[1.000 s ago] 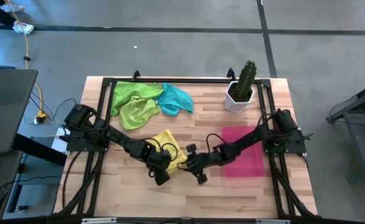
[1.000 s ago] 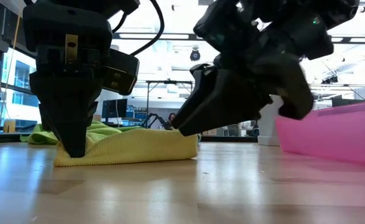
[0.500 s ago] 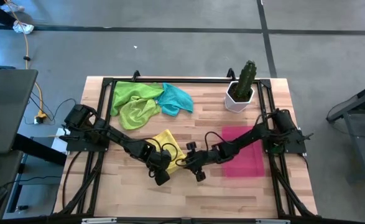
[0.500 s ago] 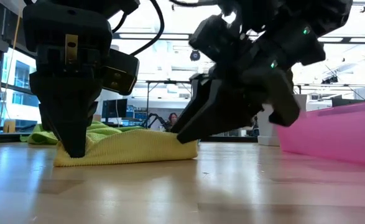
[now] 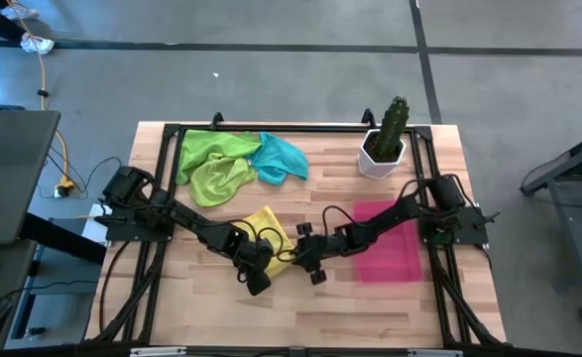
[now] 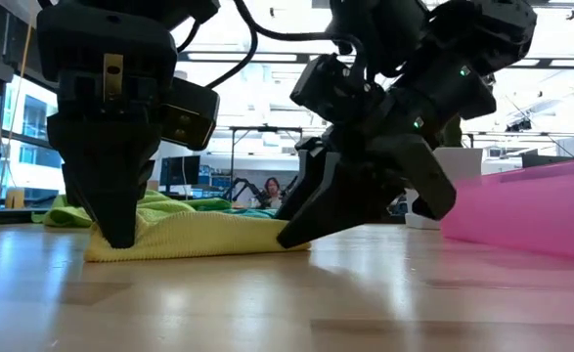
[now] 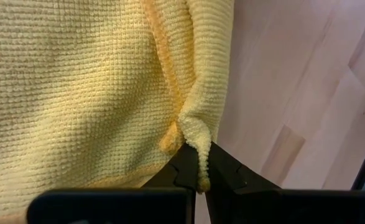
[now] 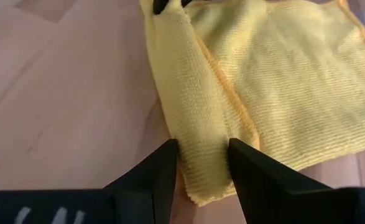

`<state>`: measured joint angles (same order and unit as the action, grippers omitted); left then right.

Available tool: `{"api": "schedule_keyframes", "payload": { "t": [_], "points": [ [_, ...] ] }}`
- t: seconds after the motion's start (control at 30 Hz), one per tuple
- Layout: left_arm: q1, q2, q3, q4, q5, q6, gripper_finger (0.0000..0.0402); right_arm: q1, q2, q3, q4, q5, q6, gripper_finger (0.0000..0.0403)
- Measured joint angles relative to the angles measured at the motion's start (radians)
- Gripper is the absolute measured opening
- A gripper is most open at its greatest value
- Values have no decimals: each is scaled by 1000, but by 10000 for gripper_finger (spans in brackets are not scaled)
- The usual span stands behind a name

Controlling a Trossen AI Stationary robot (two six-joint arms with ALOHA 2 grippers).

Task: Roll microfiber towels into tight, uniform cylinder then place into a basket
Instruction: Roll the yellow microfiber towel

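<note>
I see a pale wood counter [image 5: 370, 307] with a black frame round its edge, standing on a grey floor with dark seams. Across it, level, the room is a bright open lab — ceiling lights, windows, desks, and a person [image 6: 267, 188] seated far back.

The basket [image 5: 395, 256] lies flat on the counter's right side, by the right arm's base; what shows of its inside is bare, though the arm crosses over part of it. Behind it, at the far right corner, a white pot [image 5: 378, 159] holds a green cactus [image 5: 394, 121].

Two lime towels [image 5: 211, 164] and the teal towel [image 5: 283, 159] lie bunched together, touching, at the far left of the counter.

The yellow towel [image 5: 271, 238] lies near the middle, one edge folded over into a loose, narrow roll [image 8: 191, 112]. My left tool [image 7: 198, 171] is pressed together, pinching one end of that folded edge, its tip down on the counter. My right tool [image 8: 202, 163] stands spread — its fingers [image 8: 159, 171] straddle the other end of the roll, one on each side, tips low at the counter. The rest of the towel lies flat.
</note>
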<state>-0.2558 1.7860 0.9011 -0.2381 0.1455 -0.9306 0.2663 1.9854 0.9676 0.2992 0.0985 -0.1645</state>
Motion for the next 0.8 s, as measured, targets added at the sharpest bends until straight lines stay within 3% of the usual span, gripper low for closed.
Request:
{"api": "schedule_keyframes", "payload": {
  "t": [0.17, 0.4, 0.8],
  "points": [
    [0, 3, -1, 27, 23, 11, 7, -11, 0, 1, -26, -9, 14, 121],
    [0, 4, -1, 40, 48, 54, 28, -25, -2, 2, -42, -92, 70, 13],
    [9, -29, 4, -99, 44, 253, 85, -71, -2, 3, -64, -327, 398, 5]
  ]
}}
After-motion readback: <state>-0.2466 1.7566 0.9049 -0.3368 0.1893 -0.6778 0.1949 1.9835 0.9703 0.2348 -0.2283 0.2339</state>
